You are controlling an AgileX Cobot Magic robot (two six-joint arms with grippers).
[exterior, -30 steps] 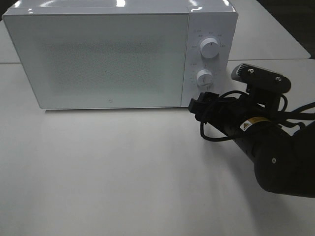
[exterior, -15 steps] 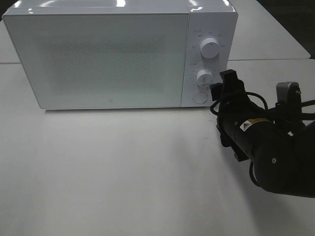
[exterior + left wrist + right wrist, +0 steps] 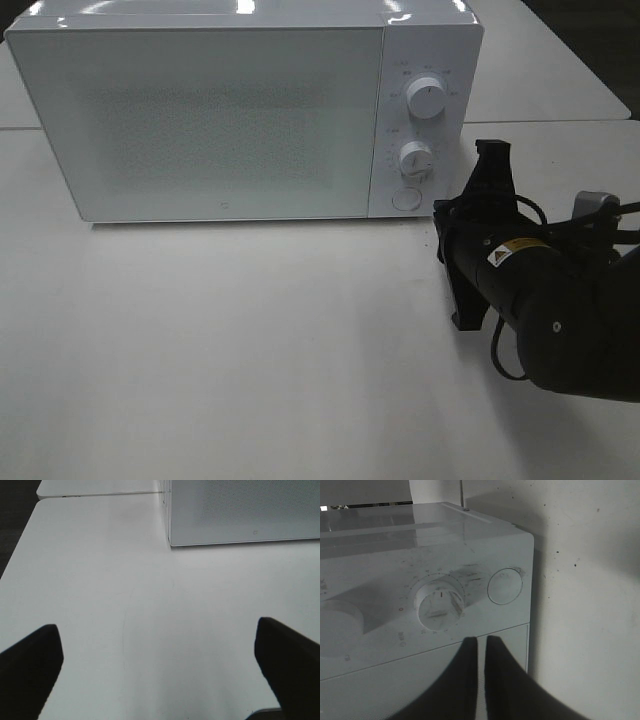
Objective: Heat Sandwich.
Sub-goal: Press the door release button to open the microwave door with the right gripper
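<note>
The sandwich and its pink plate are out of view. The white microwave point(image 3: 220, 110) stands at the back of the table with its door shut. My right gripper point(image 3: 492, 150) is shut and empty, turned on its side just right of the control panel, level with the lower knob point(image 3: 415, 158). In the right wrist view the shut gripper point(image 3: 481, 639) points at the panel below that knob point(image 3: 440, 605) and the round button point(image 3: 505, 586). My left gripper point(image 3: 156, 627) is open and empty, over the bare table, held back from the microwave.
The upper knob point(image 3: 427, 99) and the round button point(image 3: 405, 198) sit on the microwave's right panel. The white table point(image 3: 250, 340) stretches in front of the microwave. A second table edge point(image 3: 560, 90) lies behind on the right. Cables hang by my right arm point(image 3: 560, 310).
My right gripper has pulled back from the round button, moved right and up beside the panel, and rolled onto its side. The microwave door stays shut.
</note>
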